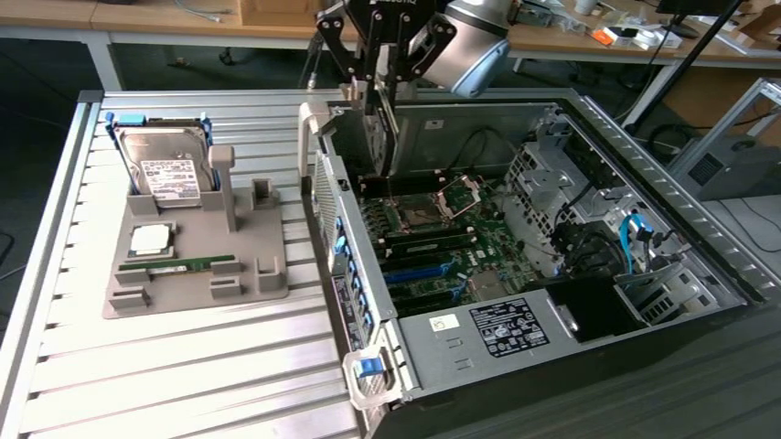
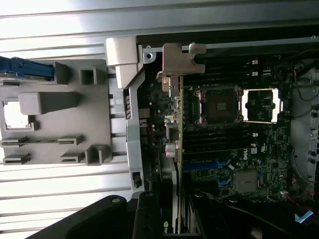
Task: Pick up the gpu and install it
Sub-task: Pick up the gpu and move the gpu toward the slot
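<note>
The hand (image 1: 379, 91) holds the gpu (image 1: 388, 137) upright in the open computer case (image 1: 427, 366) (over the motherboard (image 1: 427, 229)), and the gray tray (image 1: 183, 293) has the hard drive (image 1: 165, 169) in it.

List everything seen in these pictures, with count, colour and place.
table: one, silver, under everything.
holder: one, grey, on the table, exterior view's left.
hard drive: one, silver with white label, propped in the holder.
CPU chip: one, silver, flat in the holder.
RAM stick: one, green, on edge in the holder.
computer case: one, black and grey, open, exterior view's right.
motherboard: one, green, inside the computer case.
gpu: one, black with silver bracket, on edge above the motherboard.
gripper: one, black, shut on the gpu.
</note>
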Controlling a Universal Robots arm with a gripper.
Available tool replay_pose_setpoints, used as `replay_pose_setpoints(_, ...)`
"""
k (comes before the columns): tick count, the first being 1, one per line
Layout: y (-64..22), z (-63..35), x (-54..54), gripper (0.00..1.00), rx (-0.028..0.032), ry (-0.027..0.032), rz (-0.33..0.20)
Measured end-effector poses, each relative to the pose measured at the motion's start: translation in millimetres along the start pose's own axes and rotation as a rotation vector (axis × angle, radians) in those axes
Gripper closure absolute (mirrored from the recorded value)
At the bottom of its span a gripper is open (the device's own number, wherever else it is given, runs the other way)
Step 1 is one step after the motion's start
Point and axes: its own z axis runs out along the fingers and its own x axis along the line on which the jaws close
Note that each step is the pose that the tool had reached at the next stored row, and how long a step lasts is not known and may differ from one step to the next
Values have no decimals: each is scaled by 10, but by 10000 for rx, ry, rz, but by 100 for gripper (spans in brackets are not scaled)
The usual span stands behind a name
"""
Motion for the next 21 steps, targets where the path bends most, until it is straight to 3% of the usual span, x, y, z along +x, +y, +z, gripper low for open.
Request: replay_pose_setpoints(21, 9, 47, -191, 73, 0, 0, 0)
